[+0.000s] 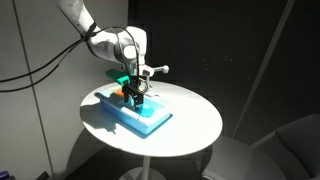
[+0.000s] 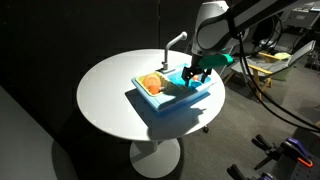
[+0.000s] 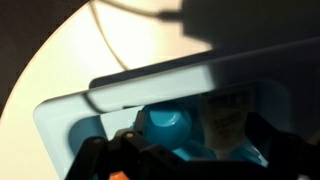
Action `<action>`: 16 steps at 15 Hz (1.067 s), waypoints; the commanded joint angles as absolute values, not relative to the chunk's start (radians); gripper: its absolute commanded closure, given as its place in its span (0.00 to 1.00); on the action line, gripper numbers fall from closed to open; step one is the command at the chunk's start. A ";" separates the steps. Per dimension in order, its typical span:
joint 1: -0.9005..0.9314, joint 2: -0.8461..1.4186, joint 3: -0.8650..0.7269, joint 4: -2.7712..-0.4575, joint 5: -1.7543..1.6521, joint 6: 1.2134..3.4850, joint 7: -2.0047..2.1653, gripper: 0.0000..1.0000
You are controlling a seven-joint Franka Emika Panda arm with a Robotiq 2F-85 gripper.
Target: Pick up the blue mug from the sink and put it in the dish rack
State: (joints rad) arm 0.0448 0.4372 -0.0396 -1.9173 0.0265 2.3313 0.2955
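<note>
the tiny bright blue mug (image 3: 165, 128) is seen in the light blue toy sink basin (image 3: 60, 125), near the round white tabletop's (image 1: 195, 120) arm-side edge. the black gripper (image 1: 135, 92) is poised over it, and its jaws are fully open. the mug is judged probably light, stiff and slippery, best pinched across the rim.

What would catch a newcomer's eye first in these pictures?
The brightly lit round white table stands out against a dark room in both exterior views, with the light blue sink on it and the yellow dish rack at one end. Next comes the gripper, reaching down into the sink. In the wrist view, the blue mug sits inside the sink just beneath the camera.
</note>
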 commanded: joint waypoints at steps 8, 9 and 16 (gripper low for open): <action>0.043 0.458 -0.041 -1.919 -0.014 2.357 0.211 0.00; 0.042 0.461 -0.040 -1.918 -0.014 2.358 0.202 0.00; 0.039 0.491 -0.039 -1.910 -0.017 2.381 0.154 0.00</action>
